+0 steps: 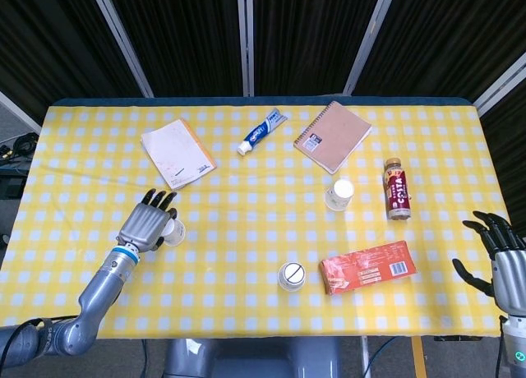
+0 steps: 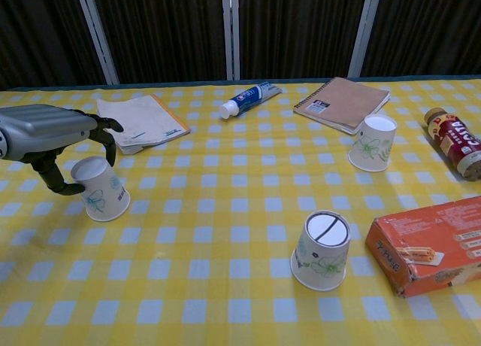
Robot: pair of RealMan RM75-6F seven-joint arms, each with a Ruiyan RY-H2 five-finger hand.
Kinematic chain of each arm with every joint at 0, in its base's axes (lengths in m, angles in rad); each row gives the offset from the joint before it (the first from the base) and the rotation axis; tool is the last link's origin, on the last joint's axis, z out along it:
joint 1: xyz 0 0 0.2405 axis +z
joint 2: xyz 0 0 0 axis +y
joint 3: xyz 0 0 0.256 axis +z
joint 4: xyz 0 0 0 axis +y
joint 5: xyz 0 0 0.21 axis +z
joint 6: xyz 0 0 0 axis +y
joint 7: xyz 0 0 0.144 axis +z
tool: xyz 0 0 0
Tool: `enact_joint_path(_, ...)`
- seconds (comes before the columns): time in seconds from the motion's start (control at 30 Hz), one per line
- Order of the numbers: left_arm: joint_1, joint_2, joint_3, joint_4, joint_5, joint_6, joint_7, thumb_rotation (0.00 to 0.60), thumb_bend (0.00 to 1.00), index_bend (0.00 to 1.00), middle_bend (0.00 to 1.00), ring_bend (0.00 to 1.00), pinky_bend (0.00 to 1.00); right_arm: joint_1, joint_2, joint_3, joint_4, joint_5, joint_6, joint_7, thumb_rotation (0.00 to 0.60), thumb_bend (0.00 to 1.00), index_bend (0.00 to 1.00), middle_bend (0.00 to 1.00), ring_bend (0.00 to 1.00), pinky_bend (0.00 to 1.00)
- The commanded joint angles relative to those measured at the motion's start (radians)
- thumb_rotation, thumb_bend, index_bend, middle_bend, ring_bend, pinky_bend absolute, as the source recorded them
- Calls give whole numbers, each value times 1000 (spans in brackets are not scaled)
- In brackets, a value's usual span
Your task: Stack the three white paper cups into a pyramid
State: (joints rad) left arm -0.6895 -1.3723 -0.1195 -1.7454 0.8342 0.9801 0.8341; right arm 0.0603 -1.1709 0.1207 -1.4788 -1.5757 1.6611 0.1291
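Note:
Three white paper cups with a green or blue print stand apart on the yellow checked table, each wider at the table end. The left cup (image 1: 174,232) (image 2: 101,189) sits beside my left hand (image 1: 146,226) (image 2: 52,129), whose fingers reach round its far side with the thumb beside its near-left wall; the fingers are closing on it. The middle cup (image 1: 291,275) (image 2: 322,250) stands near the front edge. The right cup (image 1: 339,194) (image 2: 372,143) stands further back. My right hand (image 1: 503,259) hovers open at the table's right edge, far from the cups.
An orange box (image 1: 367,267) (image 2: 432,243) lies just right of the middle cup. A bottle (image 1: 396,188) lies right of the right cup. A spiral notebook (image 1: 332,136), a toothpaste tube (image 1: 261,131) and a notepad (image 1: 177,154) lie along the back.

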Motion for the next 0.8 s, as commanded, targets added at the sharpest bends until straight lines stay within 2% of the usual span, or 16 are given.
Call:
enact_joint_path(0.03,-2,-1,9,0,3,12,-2,600,404,432,0,0,0,0,0,1,0,1,1,1,600,111,300,191,150,358)
enact_joint_path(0.2,4,11,17,-19,45,41,-31,600,405,438,0,0,0,0,-1,-1,-1,-2,1,-2,600,110,300,191,151,358)
enact_joint_path(0.4,5,33,31,-107,190,88,-68,600,404,440,0,0,0,1,-6,-3,-1,-7,0,-12,600,111,300,191,150,358)
enact_joint_path(0.53,-14,-12,42,-129,254,96,-52,600,403,441,0,0,0,0,-6,-1,-2,-4,3,-12,600,110,300,191,150,359)
enact_joint_path(0.8,-75,-140,55,-127,263,83,59,600,402,442,0,0,0,-3,-2,5,-3,4,9,-2,600,111,300,190,150,359)
